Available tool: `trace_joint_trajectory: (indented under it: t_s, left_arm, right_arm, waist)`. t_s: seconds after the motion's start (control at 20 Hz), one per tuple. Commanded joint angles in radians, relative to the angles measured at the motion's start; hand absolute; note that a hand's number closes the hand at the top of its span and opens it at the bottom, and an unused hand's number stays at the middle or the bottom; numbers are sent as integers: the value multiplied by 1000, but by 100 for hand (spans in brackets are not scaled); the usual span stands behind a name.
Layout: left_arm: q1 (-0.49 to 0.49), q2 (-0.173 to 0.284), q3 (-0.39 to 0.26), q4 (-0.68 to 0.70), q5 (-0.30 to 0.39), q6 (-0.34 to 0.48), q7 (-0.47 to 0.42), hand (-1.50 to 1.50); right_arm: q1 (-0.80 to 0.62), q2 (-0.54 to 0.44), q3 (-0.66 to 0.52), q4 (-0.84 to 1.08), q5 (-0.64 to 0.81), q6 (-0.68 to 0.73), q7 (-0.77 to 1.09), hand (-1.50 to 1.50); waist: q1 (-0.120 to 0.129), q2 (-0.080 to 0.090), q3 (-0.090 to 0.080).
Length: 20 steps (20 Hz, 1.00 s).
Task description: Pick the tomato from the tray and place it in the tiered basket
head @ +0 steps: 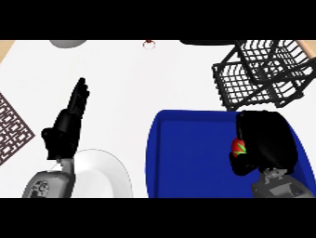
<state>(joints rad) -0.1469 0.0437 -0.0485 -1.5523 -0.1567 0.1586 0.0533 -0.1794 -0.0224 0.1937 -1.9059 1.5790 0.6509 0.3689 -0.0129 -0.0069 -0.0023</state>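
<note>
At the far left edge of the white counter [154, 79] lay a dark brown patterned mat [2, 128], set at an angle and partly cut off by the view's border. Just right of it the left hand [66, 125] rose from its grey forearm at the lower edge, fingers straight and pointing away toward the counter's far side, tilted slightly to the right, the thumb sticking out to the left; it held nothing and rested in place, open. Beneath and beside its wrist sat a white plate [109, 174], its left part hidden by the forearm. Farther back, near the counter's far edge, a grey rounded object [68, 43] showed only in part, and a small reddish item [149, 44] lay to its right, too small to identify. Right of the plate stood the blue tray [188, 153], with a raised rim. Over the tray's right side the right hand [267, 139] was lowered, palm turned leftward, its fingers curled around the tomato [240, 148], of which only a red patch with a green stem showed at the hand's left edge. Whether the tomato touched the tray's floor or was lifted clear could not be told. Beyond the tray, toward the far right, stood the black wire tiered basket [264, 74], close behind the tray's far rim.
</note>
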Motion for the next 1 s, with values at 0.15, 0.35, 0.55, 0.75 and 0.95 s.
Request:
trace_joint_trajectory:
  t_s: [0.15, 0.35, 0.55, 0.75, 0.95]
  left_arm:
    - [5, -10, -13, -11, -11, 4, -10, 0]
    - [35, -6, -17, -47, -8, -1, 12, 0]
    - [3, -2, -13, -51, 1, -15, 40, 0]
    - [-14, 4, 11, 31, 11, -23, -29, 0]
    - [-5, -11, 5, 39, 0, -8, -51, 0]
  right_arm:
    - [-202, 22, -90, -309, -49, 287, 110, 150]
    - [-377, 22, -197, -410, -115, 501, 165, 150]
    - [-611, 8, -367, -302, -167, 585, 174, 150]
    - [-712, 22, -499, -224, -363, 519, 303, 150]
    - [-755, 22, -526, -83, -382, 404, 310, 150]
  waist:
    - [8, 2, 1]
    - [12, 1, 1]
    - [14, 3, 1]
    - [22, 5, 1]
    - [17, 7, 2]
